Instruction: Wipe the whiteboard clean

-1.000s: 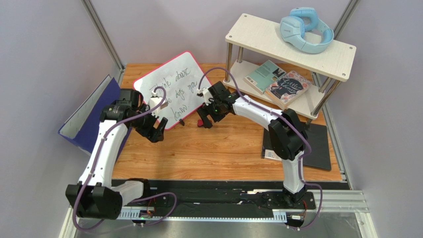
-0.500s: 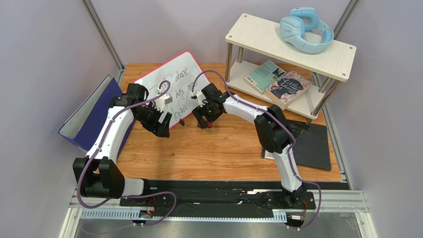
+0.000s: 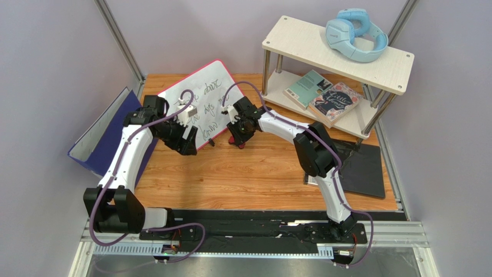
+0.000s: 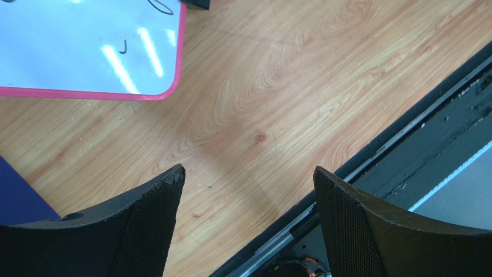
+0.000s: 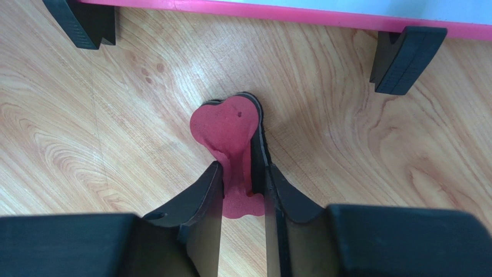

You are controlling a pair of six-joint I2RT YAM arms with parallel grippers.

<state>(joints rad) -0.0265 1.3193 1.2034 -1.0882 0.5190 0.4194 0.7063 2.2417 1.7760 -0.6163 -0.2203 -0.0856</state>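
Whiteboard place: the whiteboard (image 3: pixel 209 74) sits at the back left of the wooden table (image 3: pixel 248 173), between the blue-purple folder (image 3: pixel 105 145) and the two-tier shelf (image 3: pixel 338 52).
Whiteboard heading: it is turned diagonally to the table edges, with one rounded corner toward the far wall and another toward the arms. Its writing face is up.
Long axis: it seems to follow the handwritten lines, which run from the left up toward the far right. The foreshortening leaves this unsure.
Footed edge: in the right wrist view, the pink-bordered edge has two black feet (image 5: pixel 404 57) standing on the wood.
Board surface: glossy white with light streaks, thin dark marker strokes, a thin red-pink rim and rounded corners (image 4: pixel 86 46).
Table texture: light wood with swirling grain and small knots.
Right gripper: the right gripper (image 5: pixel 243 167) is clenched on the red eraser (image 5: pixel 228 124), with a black finger pressed to each side. It is just in front of the footed edge (image 3: pixel 238 137).
Eraser shape: a thin, foam-like red piece with a lobed, heart-like outline and a black layer on one face. It lies flat on the wood, near the board but apart from it.
Left gripper: the left gripper (image 4: pixel 248 176) is released, its textured black fingers (image 4: pixel 147 222) spread wide over bare wood with nothing between them. It is beside the board's near corner (image 3: pixel 186 144).
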